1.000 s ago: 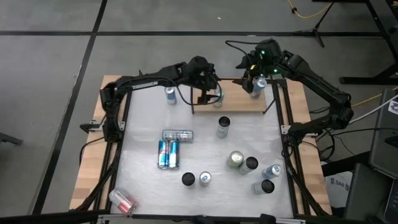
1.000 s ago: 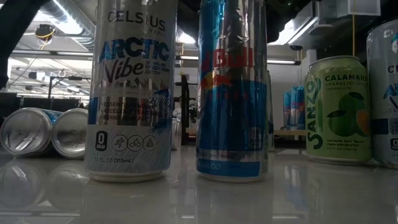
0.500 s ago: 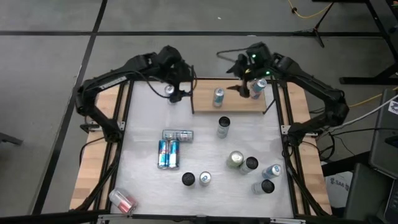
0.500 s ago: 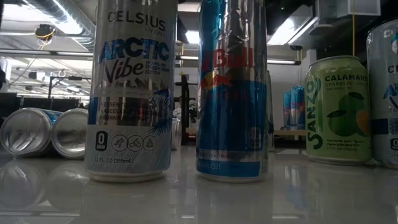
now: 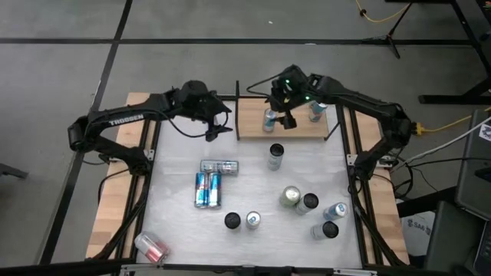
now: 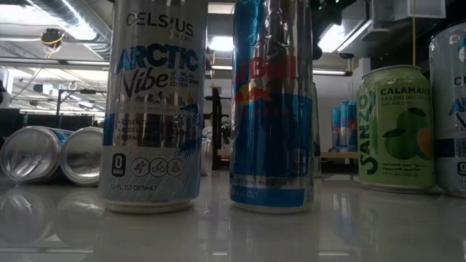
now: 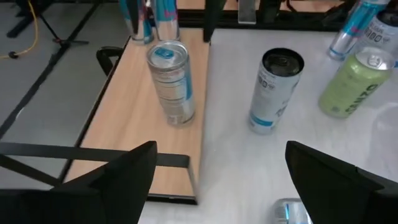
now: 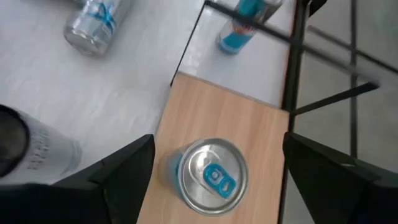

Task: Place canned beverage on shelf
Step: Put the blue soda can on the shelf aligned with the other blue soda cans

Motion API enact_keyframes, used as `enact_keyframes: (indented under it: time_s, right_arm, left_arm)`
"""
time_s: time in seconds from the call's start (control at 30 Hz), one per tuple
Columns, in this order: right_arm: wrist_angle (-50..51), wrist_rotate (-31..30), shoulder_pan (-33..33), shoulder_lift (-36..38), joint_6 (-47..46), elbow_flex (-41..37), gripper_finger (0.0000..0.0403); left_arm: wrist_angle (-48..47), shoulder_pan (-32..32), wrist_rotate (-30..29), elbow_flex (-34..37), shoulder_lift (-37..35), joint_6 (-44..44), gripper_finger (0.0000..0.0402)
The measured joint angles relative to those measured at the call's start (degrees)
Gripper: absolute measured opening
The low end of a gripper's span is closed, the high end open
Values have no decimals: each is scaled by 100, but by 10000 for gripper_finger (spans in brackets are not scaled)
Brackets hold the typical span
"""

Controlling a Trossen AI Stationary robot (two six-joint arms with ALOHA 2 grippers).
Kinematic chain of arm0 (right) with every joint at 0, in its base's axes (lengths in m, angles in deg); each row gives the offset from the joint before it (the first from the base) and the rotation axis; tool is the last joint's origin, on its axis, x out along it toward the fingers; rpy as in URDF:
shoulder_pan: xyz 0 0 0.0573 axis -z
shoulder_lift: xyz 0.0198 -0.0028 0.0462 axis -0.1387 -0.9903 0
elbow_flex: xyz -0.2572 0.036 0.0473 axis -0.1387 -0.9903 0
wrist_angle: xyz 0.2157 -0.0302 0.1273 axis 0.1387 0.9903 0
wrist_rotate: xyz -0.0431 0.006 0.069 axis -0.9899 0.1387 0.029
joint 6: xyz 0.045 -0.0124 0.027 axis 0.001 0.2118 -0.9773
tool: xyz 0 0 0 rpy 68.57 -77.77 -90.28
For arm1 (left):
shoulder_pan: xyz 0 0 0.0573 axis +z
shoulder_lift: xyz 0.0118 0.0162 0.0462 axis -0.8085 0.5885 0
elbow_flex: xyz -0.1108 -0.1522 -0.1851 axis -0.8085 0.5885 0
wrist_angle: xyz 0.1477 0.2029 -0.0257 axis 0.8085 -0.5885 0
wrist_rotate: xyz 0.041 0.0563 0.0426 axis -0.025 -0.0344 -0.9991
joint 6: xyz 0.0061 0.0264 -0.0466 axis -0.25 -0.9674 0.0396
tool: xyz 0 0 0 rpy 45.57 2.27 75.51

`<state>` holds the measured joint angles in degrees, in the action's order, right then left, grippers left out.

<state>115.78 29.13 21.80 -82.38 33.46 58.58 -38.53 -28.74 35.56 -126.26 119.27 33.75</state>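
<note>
The shelf (image 5: 295,129) is a light-brown board with black uprights at the table's far side. Three cans stand on it: a blue-and-silver one (image 5: 269,119) near its left end and two (image 5: 315,113) near its right end. My right gripper (image 5: 288,116) (image 8: 217,155) hangs open just above the left one (image 8: 210,177), a finger on either side, apart from it. My left gripper (image 5: 214,132) (image 7: 217,180) is open over the white table, left of the shelf, facing that same can (image 7: 172,81).
A black-topped can (image 5: 275,156) stands just in front of the shelf. Three cans lie at centre left (image 5: 209,184); several stand near right (image 5: 308,202) and near centre (image 5: 242,221). One can (image 8: 239,25) stands beyond the shelf's left end. A red can (image 5: 151,247) lies near left.
My left gripper has drawn back from the shelf toward the table's left edge, rolling as it went. My right gripper has gone from the shelf's right end toward its left end and lower, over the left can, rolling too. The cans on the shelf have stayed put.
</note>
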Motion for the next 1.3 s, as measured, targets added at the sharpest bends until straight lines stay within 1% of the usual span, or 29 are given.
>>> enact_keyframes:
  time_s: [0.13, 0.2, 0.33, 0.8, 1.07, 1.3]
  right_arm:
    - [14, -30, -13, -205, 98, 0, 344]
    - [15, -150, -13, -282, 174, 0, 344]
    - [17, -308, -13, -385, 265, 0, 344]
    - [131, -302, -13, -516, 276, 0, 344]
    - [331, -482, -13, -735, 279, 0, 344]
    - [378, -500, -13, -765, 279, 0, 342]
  left_arm:
    - [115, -89, -52, 184, 8, 47, 345]
    - [193, -154, -146, 246, 8, 68, 345]
    - [222, -217, -151, 253, 10, 163, 345]
    - [268, -304, -153, 253, 10, 172, 345]
    - [271, -302, -155, 253, 10, 176, 345]
    - [283, -302, -155, 250, 10, 176, 345]
